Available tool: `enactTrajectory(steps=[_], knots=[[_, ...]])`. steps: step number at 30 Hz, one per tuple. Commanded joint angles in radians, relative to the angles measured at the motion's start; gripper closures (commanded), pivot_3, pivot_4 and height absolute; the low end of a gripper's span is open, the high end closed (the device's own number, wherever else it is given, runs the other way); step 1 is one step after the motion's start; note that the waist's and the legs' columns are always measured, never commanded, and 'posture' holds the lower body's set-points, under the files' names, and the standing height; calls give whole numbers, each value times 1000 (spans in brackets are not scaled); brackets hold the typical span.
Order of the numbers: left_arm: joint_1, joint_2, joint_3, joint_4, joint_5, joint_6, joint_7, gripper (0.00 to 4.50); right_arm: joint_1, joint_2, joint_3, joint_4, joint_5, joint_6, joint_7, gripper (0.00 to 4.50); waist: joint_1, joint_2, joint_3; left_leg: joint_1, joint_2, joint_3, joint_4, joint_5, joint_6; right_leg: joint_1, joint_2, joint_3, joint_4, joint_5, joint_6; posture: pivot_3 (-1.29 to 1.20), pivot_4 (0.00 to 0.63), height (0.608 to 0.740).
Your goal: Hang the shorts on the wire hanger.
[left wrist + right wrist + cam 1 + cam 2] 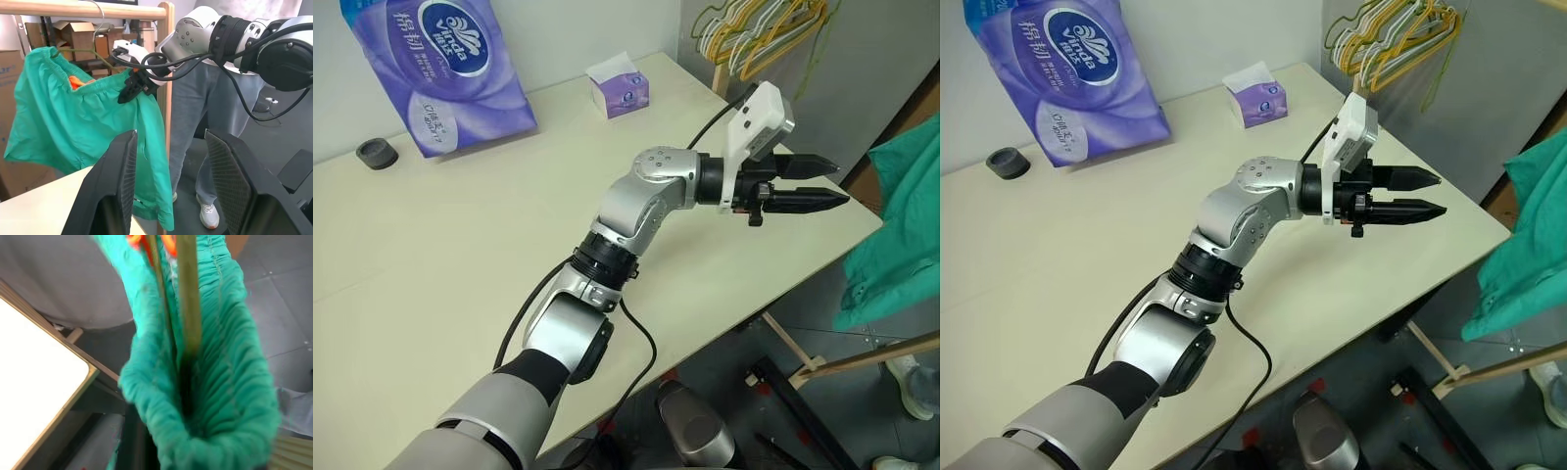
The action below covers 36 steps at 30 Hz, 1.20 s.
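- teal-green shorts (pixel 83 122) hang off the bench's right end, their gathered waistband up on the olive wire hanger (pixel 80 50), whose hook goes up toward a wooden rail (pixel 83 8); an orange drawstring shows at the waistband.
- right hand (pixel 131 88) is at the waistband's near corner, black fingers against the fabric; i cannot tell whether it grips the cloth or has let go.
- left hand (pixel 818 183) reaches level over the bench (pixel 460 245) edge, pointing toward the shorts, well apart from them, fingers partly spread and holding nothing.
- right arm is far nearer; the shorts lie to the right of the left hand, waistband running roughly along the hanger's bar.
- judged from this, the shorts look already hung, so the coming move turns on whether the right hand can come away without dragging the waistband off.
- hard to make out: the hanger's far shoulder is under fabric, and the right wrist view is blurred folds. a person's grey trousers (pixel 205 117) stand behind the right arm.
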Motion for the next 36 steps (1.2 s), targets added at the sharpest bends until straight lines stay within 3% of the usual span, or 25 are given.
enactTrajectory(steps=[1,8,16,24,29,36], knots=[[-32,-15,7,-13,7,-33,-11,2155,-12,-24,-35,-70,30,38,9,2357,-1,0,0,0,0,0,0,0,0,0,0,0,0,0,0,-562,235,740],[-36,-27,7,3,22,-56,-23,2155,9,-41,-81,-173,55,74,-31,27,-1,1,0,0,0,0,0,0,0,0,0,0,0,0,0,-575,221,740],[-41,-35,7,19,37,-75,-38,2155,13,-42,-174,-339,75,89,-145,27,-2,3,-2,0,0,0,0,0,0,-1,0,0,1,0,0,-578,205,740],[-28,-22,0,17,58,-80,-52,2155,248,5,-230,-670,21,-128,-257,27,-4,6,-3,-1,0,1,0,0,0,-3,-1,1,2,0,1,-562,188,740],[-5,5,3,4,83,-80,-33,2155,370,91,-263,-874,29,-287,-295,27,-3,8,-4,0,0,1,1,0,0,-3,-2,1,5,0,2,-545,181,740],[118,111,47,-127,136,-38,132,2155,515,289,-196,-1169,50,-488,-288,27,-6,8,-5,1,1,0,3,1,0,-5,-2,2,14,1,2,-517,175,740]])
